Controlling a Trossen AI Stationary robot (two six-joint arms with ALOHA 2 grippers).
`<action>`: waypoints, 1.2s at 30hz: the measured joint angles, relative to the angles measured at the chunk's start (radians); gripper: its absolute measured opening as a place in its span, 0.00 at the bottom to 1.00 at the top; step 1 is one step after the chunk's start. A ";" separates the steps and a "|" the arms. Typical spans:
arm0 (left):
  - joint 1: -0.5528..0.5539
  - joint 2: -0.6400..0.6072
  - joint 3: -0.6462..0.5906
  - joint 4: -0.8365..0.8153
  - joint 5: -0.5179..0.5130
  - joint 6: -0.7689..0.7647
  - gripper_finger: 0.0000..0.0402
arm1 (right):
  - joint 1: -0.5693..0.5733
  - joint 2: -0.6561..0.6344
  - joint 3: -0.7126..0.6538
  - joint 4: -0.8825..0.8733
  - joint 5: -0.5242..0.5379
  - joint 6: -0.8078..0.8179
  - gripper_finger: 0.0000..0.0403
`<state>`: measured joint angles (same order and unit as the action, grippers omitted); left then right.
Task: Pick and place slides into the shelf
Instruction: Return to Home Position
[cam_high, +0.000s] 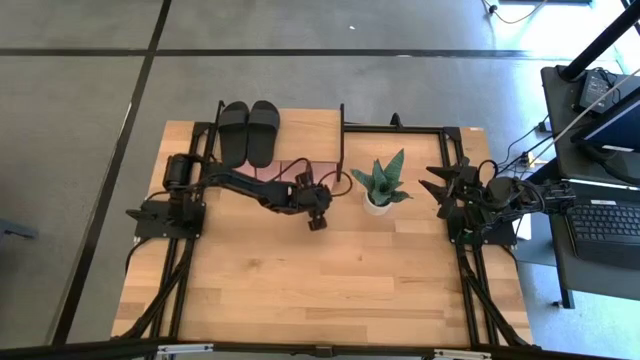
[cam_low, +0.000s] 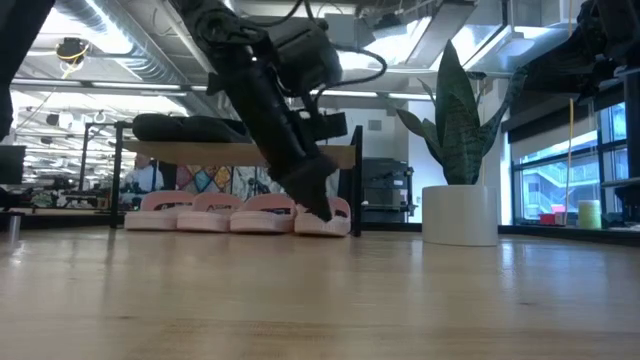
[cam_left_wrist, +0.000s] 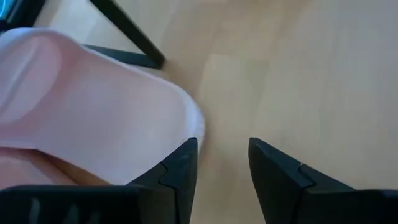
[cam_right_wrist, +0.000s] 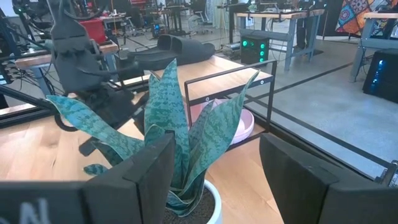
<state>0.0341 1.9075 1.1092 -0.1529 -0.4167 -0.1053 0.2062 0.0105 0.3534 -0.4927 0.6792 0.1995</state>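
Two black slides (cam_high: 249, 131) lie side by side on the left part of the shelf (cam_high: 312, 132) top, at the counter's (cam_high: 330, 285) far edge. Pink slides (cam_high: 285, 167) peek out from under its front edge. The left arm reaches across, with its end effector (cam_high: 317, 222) just in front of the shelf. A potted plant (cam_high: 381, 185) stands beside the shelf. The right end effector (cam_high: 437, 190) sits near the plant, fingers spread.
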 joint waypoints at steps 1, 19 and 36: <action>0.005 0.000 0.000 0.003 0.001 -0.006 0.33 | 0.000 0.000 0.000 0.000 0.000 0.000 0.58; 0.021 0.048 0.001 0.008 0.058 -0.016 0.33 | 0.000 0.001 0.000 0.000 0.000 -0.002 0.58; 0.018 0.057 0.001 0.012 0.009 -0.016 0.33 | 0.000 0.001 0.000 0.001 0.000 0.000 0.58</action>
<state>0.0525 1.9644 1.1103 -0.1406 -0.4077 -0.1211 0.2062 0.0113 0.3534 -0.4919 0.6792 0.1993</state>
